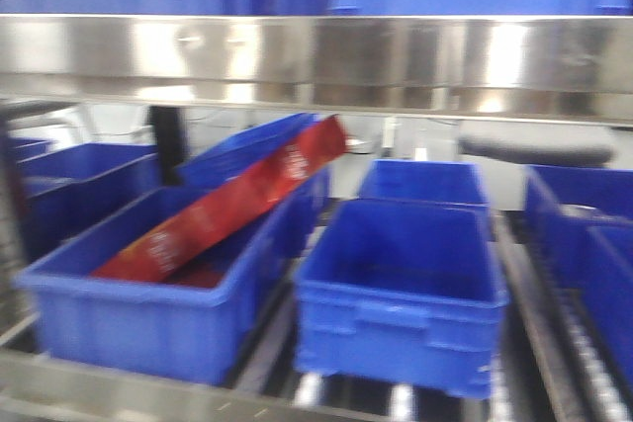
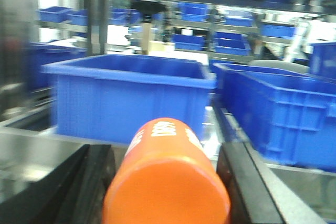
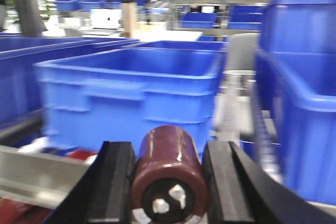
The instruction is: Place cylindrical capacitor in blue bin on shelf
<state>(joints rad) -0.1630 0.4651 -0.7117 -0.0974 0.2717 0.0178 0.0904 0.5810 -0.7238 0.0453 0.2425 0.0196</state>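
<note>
In the right wrist view, at 6 o'clock, your right gripper (image 3: 169,174) pinched the cylindrical capacitor (image 3: 170,156), a dark brown can with its terminal end facing the camera, held off the shelf (image 1: 316,56). A blue bin (image 3: 131,85) stood beyond it at 11 o'clock. Your left gripper (image 2: 165,182) clamped an orange cylinder (image 2: 168,182) likewise. In the front view a red packet (image 1: 227,210) leaned at 9 o'clock

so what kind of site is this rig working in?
Probably a warehouse or factory parts store: steel shelf racking in front, rows of identical blue bins on it, and more bin-filled racks in the background.
</note>
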